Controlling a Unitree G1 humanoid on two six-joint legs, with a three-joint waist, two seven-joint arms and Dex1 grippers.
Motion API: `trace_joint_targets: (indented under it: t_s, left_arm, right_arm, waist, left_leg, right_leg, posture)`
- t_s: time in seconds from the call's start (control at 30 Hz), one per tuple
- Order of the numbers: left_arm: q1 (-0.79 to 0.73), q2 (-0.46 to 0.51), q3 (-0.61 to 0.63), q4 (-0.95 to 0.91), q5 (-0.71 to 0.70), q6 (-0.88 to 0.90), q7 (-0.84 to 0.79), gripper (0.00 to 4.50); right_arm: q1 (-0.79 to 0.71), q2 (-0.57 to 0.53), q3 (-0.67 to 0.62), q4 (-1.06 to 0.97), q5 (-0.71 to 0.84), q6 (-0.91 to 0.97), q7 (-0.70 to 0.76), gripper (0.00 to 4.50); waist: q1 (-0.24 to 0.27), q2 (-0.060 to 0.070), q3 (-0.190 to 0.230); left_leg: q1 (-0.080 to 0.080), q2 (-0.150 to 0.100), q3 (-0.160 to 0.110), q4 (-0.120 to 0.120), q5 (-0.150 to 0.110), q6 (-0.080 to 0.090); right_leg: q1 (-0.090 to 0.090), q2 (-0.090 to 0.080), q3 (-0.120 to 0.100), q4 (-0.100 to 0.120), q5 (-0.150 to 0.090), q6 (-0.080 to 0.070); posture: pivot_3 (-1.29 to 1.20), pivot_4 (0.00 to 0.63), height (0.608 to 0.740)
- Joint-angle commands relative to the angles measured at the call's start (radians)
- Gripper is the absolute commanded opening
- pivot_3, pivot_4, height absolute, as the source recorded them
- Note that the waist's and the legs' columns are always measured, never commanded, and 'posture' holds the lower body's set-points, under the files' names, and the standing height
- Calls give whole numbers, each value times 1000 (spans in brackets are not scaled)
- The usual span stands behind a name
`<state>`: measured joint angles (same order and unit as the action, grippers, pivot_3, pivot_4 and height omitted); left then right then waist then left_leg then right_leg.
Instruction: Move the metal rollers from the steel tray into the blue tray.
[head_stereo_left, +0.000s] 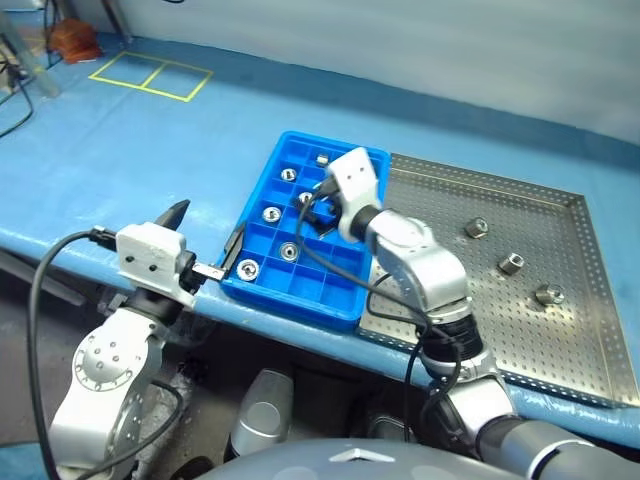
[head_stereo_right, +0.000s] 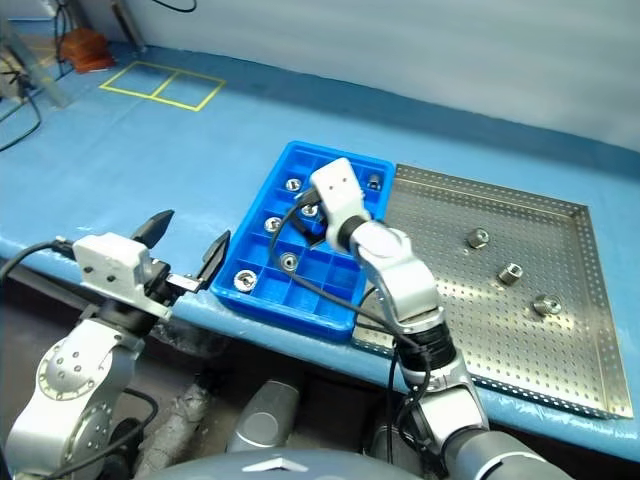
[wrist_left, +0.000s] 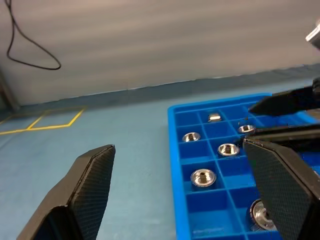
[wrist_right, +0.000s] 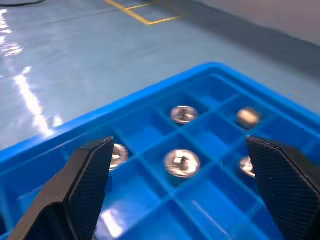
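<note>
Rollers are split between the two trays right now! Far left, the left gripper (head_stereo_left: 205, 240) hangs at the table's front edge, just off the blue tray's (head_stereo_left: 262, 183) near corner, its two black fingers spread wide with nothing between them. In the blue tray, several metal rollers (head_stereo_left: 247, 268) sit one to a compartment, shiny with dark centres. Over the tray's middle, the right gripper (wrist_right: 182, 192) hovers, jaws wide apart and empty above a roller in its cell. Further right, touching the blue tray's side, the steel tray (head_stereo_left: 600, 290) lies with three rollers on its perforated floor, well apart from the grippers.
</note>
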<state>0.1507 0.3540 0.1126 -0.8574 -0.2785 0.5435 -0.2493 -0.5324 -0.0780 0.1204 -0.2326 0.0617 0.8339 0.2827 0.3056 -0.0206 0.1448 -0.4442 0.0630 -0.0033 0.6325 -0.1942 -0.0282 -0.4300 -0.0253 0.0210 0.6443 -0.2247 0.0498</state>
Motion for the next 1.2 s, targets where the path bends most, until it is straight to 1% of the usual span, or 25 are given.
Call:
trace_joint_targets:
  t_s: [0.03,0.1,0.2,0.23,0.3,0.4,0.47,0.6,0.67,0.87,1.2]
  left_arm:
    - [-94,-7,-75,52,-19,7,-33,4500]
    - [-139,-15,-129,90,-22,7,-51,4500]
    - [-173,-34,-189,128,-25,11,-65,4500]
    - [-182,-39,-206,140,-22,11,-69,4500]
    - [-196,-49,-235,167,-17,16,-70,4500]
    - [-215,-68,-274,207,-19,19,-77,4500]
    - [-224,-83,-309,230,-18,12,-87,4500]
    - [-216,-104,-357,245,-10,2,-91,4500]
    - [-205,-110,-365,245,-8,0,-86,4500]
    - [-182,-119,-370,239,-7,-3,-83,4500]
    - [-171,-127,-366,242,0,-12,-74,4500]
  right_arm:
    - [8,-28,-133,-6,-55,23,-145,4453]
    - [11,-49,-188,45,-89,18,-223,4453]
    - [-4,-54,-245,143,-84,-16,-276,4453]
    - [-14,-53,-262,181,-79,-30,-288,4453]
    - [-42,-48,-290,263,-65,-61,-303,4453]
    - [-91,-49,-310,395,-49,-116,-310,4453]
    - [-132,-48,-323,494,-36,-160,-311,4453]
    - [-203,-51,-329,618,-23,-234,-310,4453]
    - [-232,-53,-331,655,-15,-259,-309,4453]
    - [-294,-61,-337,802,8,-326,-301,4453]
    - [-372,-46,-300,1065,8,-444,-267,4453]
  waist:
    - [-37,1,0]
    - [-75,2,-1]
    - [-153,3,-1]
    - [-184,3,-1]
    - [-239,4,-1]
    - [-297,6,0]
    - [-319,7,1]
    - [-328,8,2]
    - [-327,9,2]
    - [-319,9,3]
    - [-316,10,3]
  left_leg:
    - [-1,0,0,0,2,3]
    - [-1,-1,-1,0,3,3]
    - [-1,-1,-2,0,3,5]
    - [-1,-1,-2,0,3,5]
    - [0,-2,-2,-1,3,6]
    - [2,-1,-2,-3,3,6]
    - [4,-1,-2,-3,3,7]
    - [10,-1,-1,-3,4,8]
    - [15,-1,-1,-3,4,8]
    - [15,-2,0,-3,4,9]
    - [15,-2,3,-3,4,9]
  right_leg:
    - [3,0,0,0,1,-1]
    - [3,0,0,1,1,-2]
    - [5,0,1,1,5,-5]
    - [5,0,2,1,7,-2]
    - [5,0,3,1,8,-2]
    - [5,1,5,3,8,-2]
    - [6,2,6,5,7,-2]
    - [11,3,10,6,7,-1]
    - [15,3,10,6,5,2]
    - [15,3,13,6,5,2]
    - [14,4,17,5,6,2]
  posture:
    - [129,150,740]
    - [87,150,740]
    - [54,150,740]
    - [54,150,740]
    - [54,150,740]
    - [42,150,740]
    - [51,150,740]
    - [75,150,740]
    - [75,150,740]
    - [86,150,740]
    - [122,150,740]
